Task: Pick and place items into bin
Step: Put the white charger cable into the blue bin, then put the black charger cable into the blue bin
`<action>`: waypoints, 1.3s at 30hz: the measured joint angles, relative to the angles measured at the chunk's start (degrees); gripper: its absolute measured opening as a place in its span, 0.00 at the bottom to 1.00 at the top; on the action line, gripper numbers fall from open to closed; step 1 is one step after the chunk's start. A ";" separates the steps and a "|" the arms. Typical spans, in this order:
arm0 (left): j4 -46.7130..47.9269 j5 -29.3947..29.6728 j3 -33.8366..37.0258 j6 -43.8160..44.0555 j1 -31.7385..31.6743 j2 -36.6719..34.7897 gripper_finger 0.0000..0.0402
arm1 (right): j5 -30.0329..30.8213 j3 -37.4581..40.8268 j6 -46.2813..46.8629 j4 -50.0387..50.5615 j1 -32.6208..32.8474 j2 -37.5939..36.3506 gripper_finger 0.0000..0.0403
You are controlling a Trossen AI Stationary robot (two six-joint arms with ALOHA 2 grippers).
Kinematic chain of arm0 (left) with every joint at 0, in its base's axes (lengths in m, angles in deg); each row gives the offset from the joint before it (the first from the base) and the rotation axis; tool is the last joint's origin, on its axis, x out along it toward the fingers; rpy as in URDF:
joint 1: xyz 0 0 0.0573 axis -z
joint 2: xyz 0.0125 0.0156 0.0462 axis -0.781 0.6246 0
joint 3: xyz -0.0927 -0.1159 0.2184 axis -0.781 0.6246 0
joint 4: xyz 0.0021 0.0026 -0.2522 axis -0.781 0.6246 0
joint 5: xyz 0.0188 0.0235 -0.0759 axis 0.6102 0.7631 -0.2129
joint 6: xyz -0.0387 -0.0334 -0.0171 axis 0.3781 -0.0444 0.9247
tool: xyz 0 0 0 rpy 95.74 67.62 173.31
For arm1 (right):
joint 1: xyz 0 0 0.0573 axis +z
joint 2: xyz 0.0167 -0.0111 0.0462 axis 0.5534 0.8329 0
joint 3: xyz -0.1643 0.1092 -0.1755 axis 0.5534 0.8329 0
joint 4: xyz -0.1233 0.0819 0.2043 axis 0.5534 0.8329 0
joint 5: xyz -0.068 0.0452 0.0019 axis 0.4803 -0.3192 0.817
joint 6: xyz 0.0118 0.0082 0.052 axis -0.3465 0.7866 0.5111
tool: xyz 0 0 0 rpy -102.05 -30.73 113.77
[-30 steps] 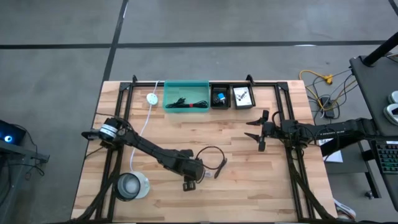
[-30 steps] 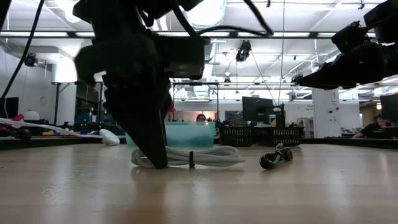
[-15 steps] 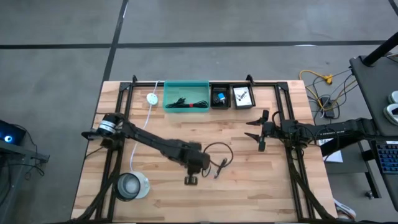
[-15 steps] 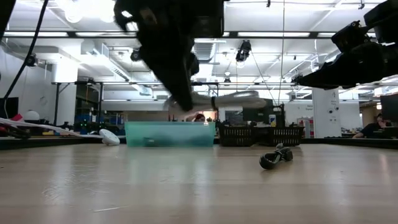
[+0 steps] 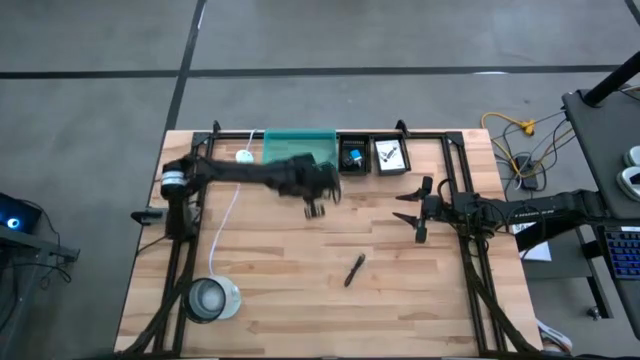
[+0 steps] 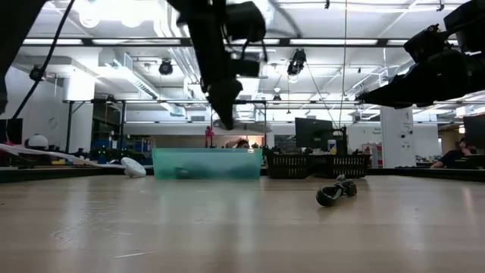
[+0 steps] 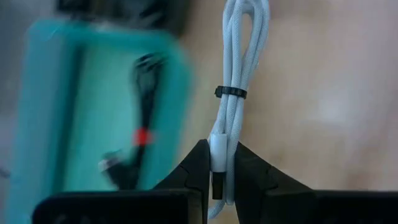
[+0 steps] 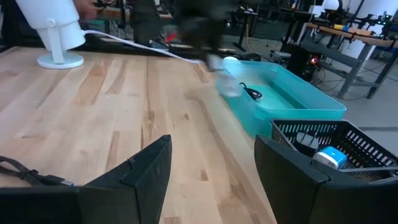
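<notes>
The left gripper (image 5: 318,200) is held above the bench (image 5: 270,290), just beside the near right corner of the teal bin (image 5: 298,141). Its jaws are clenched on the silvery cable (image 7: 231,93), a braided, pale cord folded into a long narrow bundle and cinched by a thin dark tie. In the left wrist view the bundle is seen pinched near one end between the two dark fingers (image 7: 198,168), with the rest of it extending away over bare wood beside the bin's rim.

The teal bin is a rectangular, translucent plastic tray with rounded corners, placed at the far edge of the bench. A black cable with a red tie (image 5: 300,167) lies inside it on the bin floor. Two dark mesh baskets (image 5: 372,156) are set directly to the right of the bin, touching one another.

A short black cable (image 5: 354,270), folded and bundled, lies at a slant on the bench, well apart from the bin and to the near right of the left gripper. In the low view it shows as a short dark object resting on the wood.

The right gripper (image 5: 416,213) is held above the right half of the bench, with its jaws released and partly open; nothing is gripped.

The bench surface is made of light butcher-block wooden strips. A white lamp with a round base stands at the near left, and a long white cord (image 5: 228,212) runs from it to a round white disc (image 5: 243,157) left of the bin.
</notes>
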 joint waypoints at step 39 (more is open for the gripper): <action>-19.68 -22.98 0.02 10.18 10.81 -0.07 0.69 | -0.08 0.00 -0.01 0.09 0.01 -0.01 0.53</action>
